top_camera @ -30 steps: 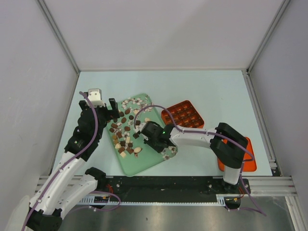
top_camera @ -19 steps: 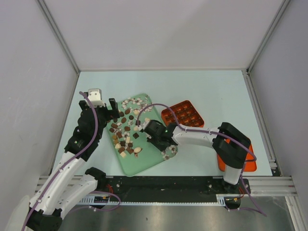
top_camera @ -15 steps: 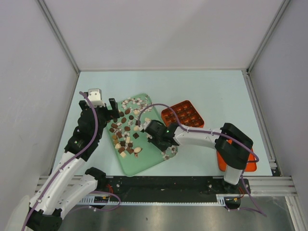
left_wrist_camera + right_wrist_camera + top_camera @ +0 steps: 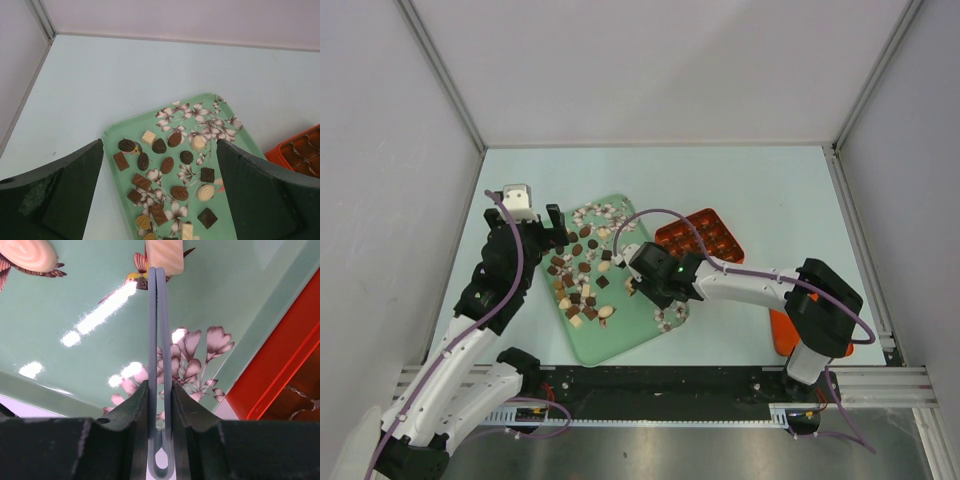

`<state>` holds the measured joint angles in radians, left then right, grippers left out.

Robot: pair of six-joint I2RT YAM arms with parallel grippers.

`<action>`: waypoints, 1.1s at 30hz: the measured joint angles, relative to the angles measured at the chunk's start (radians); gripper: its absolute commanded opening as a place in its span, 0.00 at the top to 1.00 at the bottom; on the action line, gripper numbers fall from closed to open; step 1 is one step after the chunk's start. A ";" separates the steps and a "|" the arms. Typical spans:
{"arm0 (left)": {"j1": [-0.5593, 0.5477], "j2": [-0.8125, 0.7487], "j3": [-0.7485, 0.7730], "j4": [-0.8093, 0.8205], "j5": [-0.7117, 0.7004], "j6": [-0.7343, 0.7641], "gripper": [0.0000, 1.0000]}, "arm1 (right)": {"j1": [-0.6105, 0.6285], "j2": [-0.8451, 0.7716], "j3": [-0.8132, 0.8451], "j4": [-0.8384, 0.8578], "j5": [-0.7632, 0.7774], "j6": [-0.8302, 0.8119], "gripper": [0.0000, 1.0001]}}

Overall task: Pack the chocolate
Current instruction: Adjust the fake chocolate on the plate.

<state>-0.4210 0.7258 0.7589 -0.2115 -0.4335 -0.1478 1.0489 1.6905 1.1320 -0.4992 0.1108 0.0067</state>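
The chocolate (image 4: 580, 272) lies scattered as several brown, dark and cream pieces on a green flowered tray (image 4: 632, 330). My left gripper (image 4: 555, 226) hovers open over the tray's far left end. In the left wrist view its fingers (image 4: 65, 195) straddle the chocolate (image 4: 179, 192) on the tray (image 4: 111, 136) without touching it. My right gripper (image 4: 160, 390) is shut on grey tweezers (image 4: 159, 340). The tweezer tips are pressed together at the near edge of a cream square piece (image 4: 164, 254). In the top view the right gripper (image 4: 638, 272) sits over the tray's right side.
An orange box with a grid of cells (image 4: 705, 237) stands just right of the tray; its edge (image 4: 285, 365) shows in the right wrist view. An orange lid (image 4: 780, 335) lies under the right arm. Grey walls enclose the table on three sides.
My right gripper has shifted right and slightly away across the tray with the tweezers, and its elbow has swung out to the right. The left arm has not moved.
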 measured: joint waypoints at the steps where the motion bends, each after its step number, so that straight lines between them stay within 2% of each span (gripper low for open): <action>1: 0.000 0.000 0.000 0.000 0.000 0.000 0.00 | -0.005 0.000 -0.002 0.004 -0.005 -0.005 0.76; 19: 0.000 0.000 0.000 0.000 0.000 0.000 0.00 | -0.040 0.004 -0.003 0.056 -0.050 -0.051 0.67; 29: 0.000 0.000 0.000 0.000 0.000 0.000 0.00 | -0.048 0.030 -0.004 0.064 -0.067 -0.063 0.66; 33: 0.000 0.000 0.000 0.000 0.001 0.000 0.00 | -0.051 0.035 -0.005 0.064 -0.068 -0.066 0.61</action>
<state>-0.4210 0.7261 0.7589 -0.2115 -0.4328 -0.1478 0.9981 1.7252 1.1275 -0.4351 0.0429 -0.0589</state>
